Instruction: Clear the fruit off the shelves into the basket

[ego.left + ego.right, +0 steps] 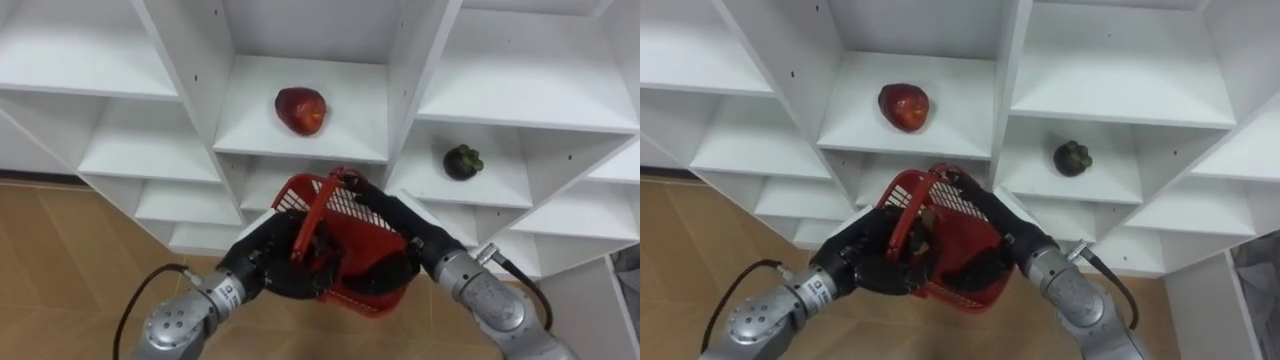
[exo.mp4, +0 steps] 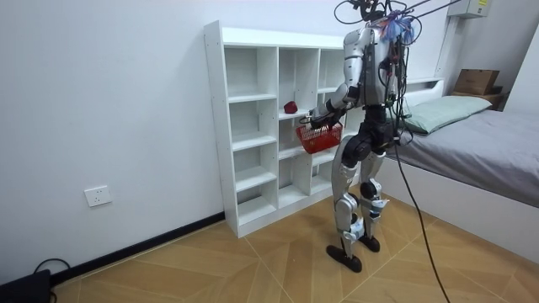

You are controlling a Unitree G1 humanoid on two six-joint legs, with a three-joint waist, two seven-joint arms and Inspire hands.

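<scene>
Plainly, neither fruit is collected yet: the apple (image 1: 301,110) sits mid-shelf in the closet (image 1: 195,70)'s centre compartment, and the mangosteen (image 1: 462,162) lies near the front edge of the shelf to its right. The left hand (image 1: 268,262) is clenched round the handle of the basket (image 1: 345,205). The right hand (image 1: 415,245) lies on the basket's right wall, open and not gripping. Freeing one hand to reach may let the basket tip or knock a shelf edge. The room view adds the upright stance close before the closet, while the eye views give the mangosteen.

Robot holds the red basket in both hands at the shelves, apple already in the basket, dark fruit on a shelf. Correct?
No: the left eye view shows the apple on a shelf above the basket, not in it. Only the left hand holds the basket, the open right hand rests against it; the dark fruit is shelved.
</scene>
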